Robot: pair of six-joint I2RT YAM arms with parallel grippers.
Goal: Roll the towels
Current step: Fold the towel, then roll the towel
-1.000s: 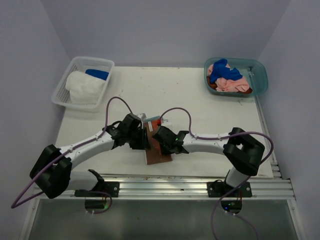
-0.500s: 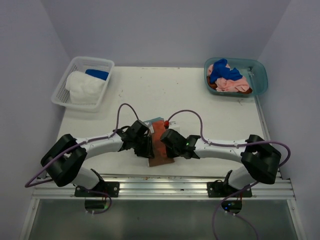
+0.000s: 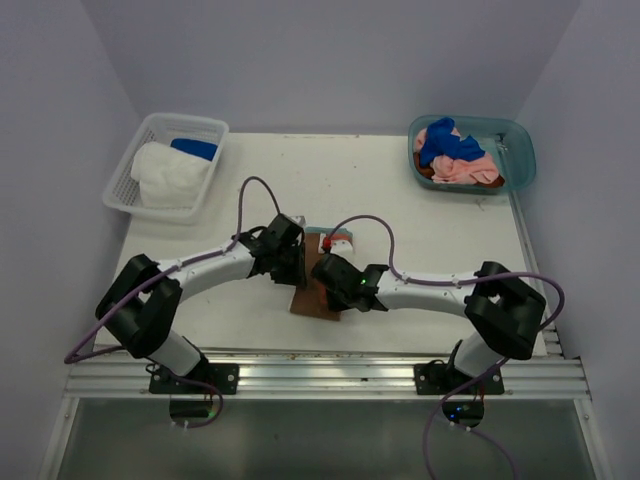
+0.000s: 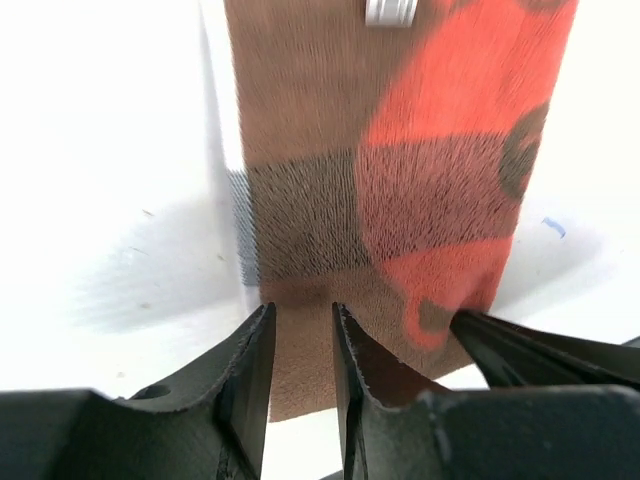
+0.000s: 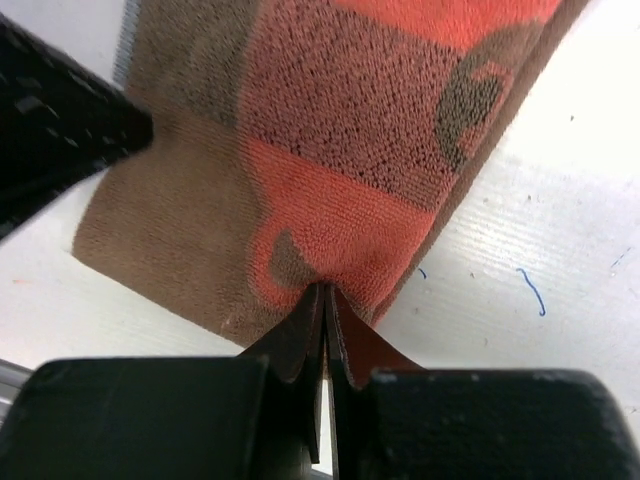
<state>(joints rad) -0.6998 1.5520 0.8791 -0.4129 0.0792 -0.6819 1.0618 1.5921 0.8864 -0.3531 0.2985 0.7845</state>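
A brown towel with an orange-red patch lies flat on the table's near middle; it also shows in the left wrist view and the right wrist view. My right gripper is shut, touching the towel's edge at the orange patch. My left gripper sits beside it at the left edge, its jaws a little apart over the brown corner. A white towel and a blue towel lie in the basket. Blue and pink towels fill the tub.
The white mesh basket stands at the far left and the teal tub at the far right. A metal rail runs along the near table edge. Purple cables loop above both arms.
The left gripper has moved a little farther from the near edge, with the brown towel between the two grippers. The towel's near edge has drawn back from the rail.
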